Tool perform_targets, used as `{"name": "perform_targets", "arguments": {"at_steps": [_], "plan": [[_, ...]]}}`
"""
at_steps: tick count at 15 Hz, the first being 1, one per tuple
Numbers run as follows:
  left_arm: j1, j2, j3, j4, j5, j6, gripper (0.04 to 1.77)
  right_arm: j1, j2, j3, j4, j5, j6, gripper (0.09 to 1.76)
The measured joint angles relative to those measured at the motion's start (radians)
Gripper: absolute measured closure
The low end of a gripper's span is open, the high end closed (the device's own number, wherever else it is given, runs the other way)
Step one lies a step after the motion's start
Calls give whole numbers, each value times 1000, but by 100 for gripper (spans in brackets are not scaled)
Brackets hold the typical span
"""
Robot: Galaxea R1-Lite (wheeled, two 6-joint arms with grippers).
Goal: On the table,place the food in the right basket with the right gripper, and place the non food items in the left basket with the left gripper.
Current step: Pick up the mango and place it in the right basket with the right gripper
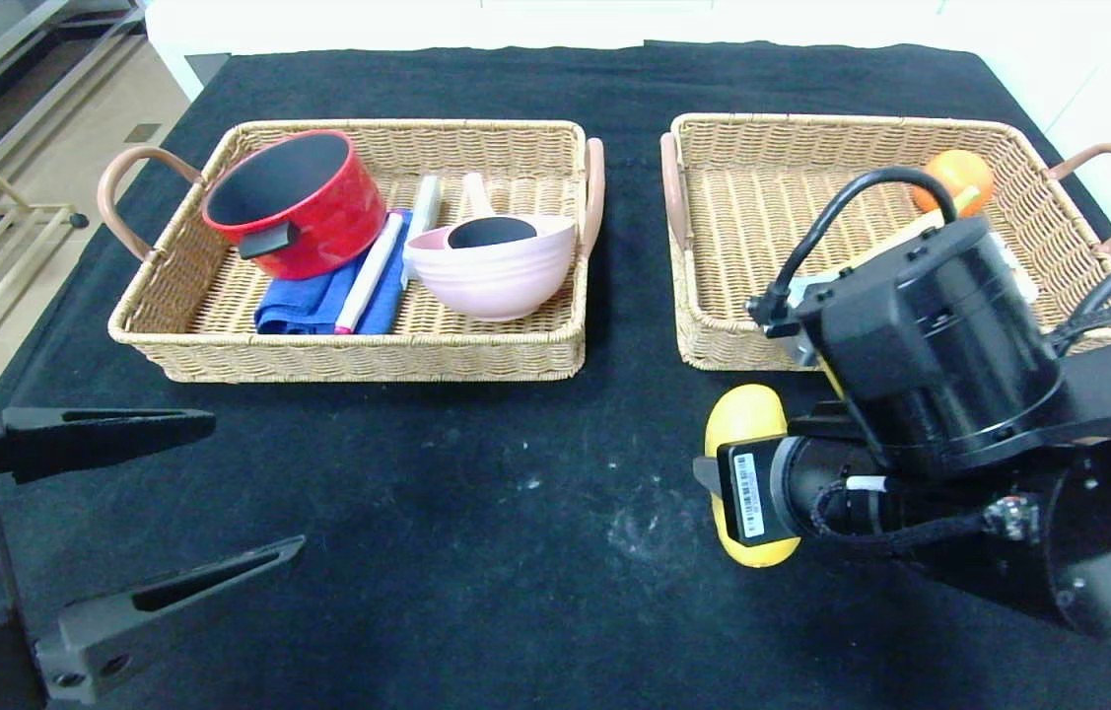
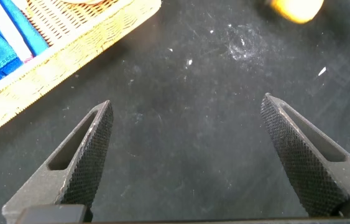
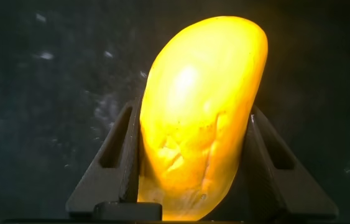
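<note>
Right wrist view: mango (image 3: 199, 112) fills centre of frame, sat between right gripper (image 3: 190, 162) fingers, pads against both flanks; long axis runs along the fingers, tip pointing away from the wrist.
Right gripper state: closed narrow on mango; looks gripped, lift-off from table (image 1: 476, 493) can't be confirmed.
Mango place (head view): mango (image 1: 744, 419) lower right of centre, on/just over black cloth, just in front of right basket (image 1: 713, 296) near rim.
Key relation: right basket lies straight up-frame from mango, near; carry likely needs to clear near rim, then go up-frame.
Nearer arm: right, already on it; left gripper (image 1: 220, 493) well apart at lower left.
Left gripper state: fingers spread wide, nothing between, hovering over bare cloth near left basket (image 1: 348, 360) front wall.
Left gripper view: left gripper (image 2: 187, 155) wide, cloth below.
Count, food: 1 mango out; 1 orange (image 1: 959, 177) in right basket; other items there hidden behind arm, can't count.
Count, non-food in left basket: 1 red pot (image 1: 304, 202), 1 pink bowl (image 1: 496, 266) with a handled pan seemingly nested in it, 1 blue cloth (image 1: 318, 301), 1 pen (image 1: 370, 271), 1 white case (image 1: 422, 222).
Baskets: 2.
Judgement: mango looks like last item left out.
</note>
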Motion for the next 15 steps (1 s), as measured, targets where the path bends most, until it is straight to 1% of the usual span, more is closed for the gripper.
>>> {"name": "perform_targets", "arguments": {"at_steps": [3,5,7,10,15], "plan": [[0,0,0,0,0,0,9,-35,-62,-33,-7,55,-99,87],[0,-1,0,0,0,0,9,-76,-90,-63,-37,101,-163,87],[0,-1,0,0,-1,0,9,-119,-107,-94,-81,127,-209,87],[0,-1,0,-1,-1,0,9,-196,-107,-157,-119,190,-247,87],[-4,-2,2,-1,-3,1,9,-323,-60,-296,-129,279,-253,88]]}}
